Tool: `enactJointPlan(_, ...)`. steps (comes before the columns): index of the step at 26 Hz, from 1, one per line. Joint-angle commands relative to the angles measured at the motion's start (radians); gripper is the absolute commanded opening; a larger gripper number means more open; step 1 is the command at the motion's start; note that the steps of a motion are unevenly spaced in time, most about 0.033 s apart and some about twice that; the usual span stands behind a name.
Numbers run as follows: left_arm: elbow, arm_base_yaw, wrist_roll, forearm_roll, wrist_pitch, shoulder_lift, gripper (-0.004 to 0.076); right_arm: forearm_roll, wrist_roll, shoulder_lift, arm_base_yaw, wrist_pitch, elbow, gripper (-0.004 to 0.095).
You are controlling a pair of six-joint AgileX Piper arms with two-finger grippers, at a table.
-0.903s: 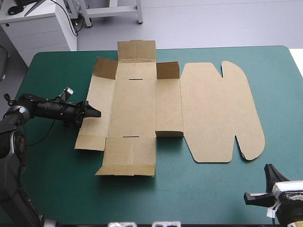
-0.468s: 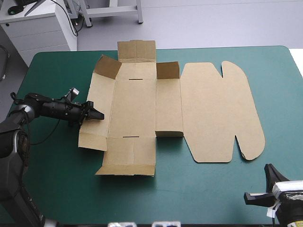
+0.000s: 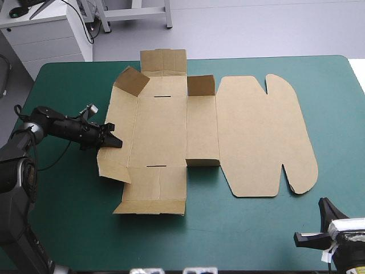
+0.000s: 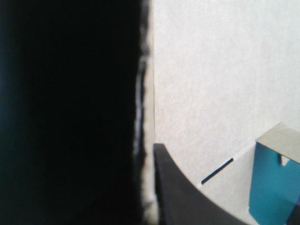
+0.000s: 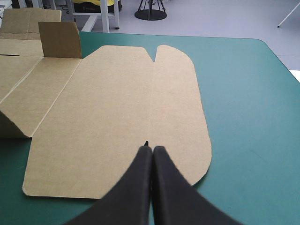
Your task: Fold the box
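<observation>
The brown box (image 3: 171, 131) lies as a cut sheet on the teal-green cover, with its rounded lid (image 3: 265, 137) flat on the right. Two small flaps at the far side stand raised. My left gripper (image 3: 114, 142) is shut on the edge of the box's left wall (image 3: 117, 154), which tilts up a little. In the left wrist view one black finger (image 4: 183, 192) lies on the board (image 4: 225, 84), and the other fills the dark side. My right gripper (image 5: 151, 150) is shut and holds nothing. It hovers low by the table's near right corner (image 3: 324, 205), pointing at the lid (image 5: 131, 108).
The table's far edge (image 3: 256, 57) runs just behind the box's far flap (image 3: 163, 60). A grey cabinet (image 3: 51, 34) stands beyond the far left corner. Teal-green cover (image 3: 239, 234) stretches from the box to the near edge.
My left gripper's fingers have come together on the left wall's edge. That wall and its end flaps have risen and shifted slightly right. The right arm has not moved.
</observation>
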Motion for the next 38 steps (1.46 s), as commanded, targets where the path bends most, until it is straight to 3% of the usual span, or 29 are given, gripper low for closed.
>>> enactJointPlan(1, -0.099, -0.06, -0.09, 0.208, 0.105, -0.064, -0.0008, 0.003, -0.003, -0.021, -0.006, -0.079, -0.021, -0.0019)
enactJointPlan(16, -0.625, -0.485, -0.04, 1.033, 0.1, -0.064, -0.0008, 0.007, -0.002, -0.021, -0.006, -0.079, -0.021, -0.0019)
enactJointPlan(21, -0.635, -0.635, 0.059, 1.321, 0.099, -0.064, -0.0008, 0.007, -0.002, -0.021, -0.006, -0.079, -0.021, -0.0019)
enactJointPlan(27, -0.635, -0.778, 0.063, 1.602, 0.096, -0.064, -0.0008, 0.007, -0.002, -0.021, -0.006, -0.079, -0.021, -0.0019)
enactJointPlan(38, -0.634, -0.984, 0.035, 1.709, 0.011, -0.072, -0.0008, 0.007, -0.002, -0.021, -0.006, -0.079, -0.021, -0.0019)
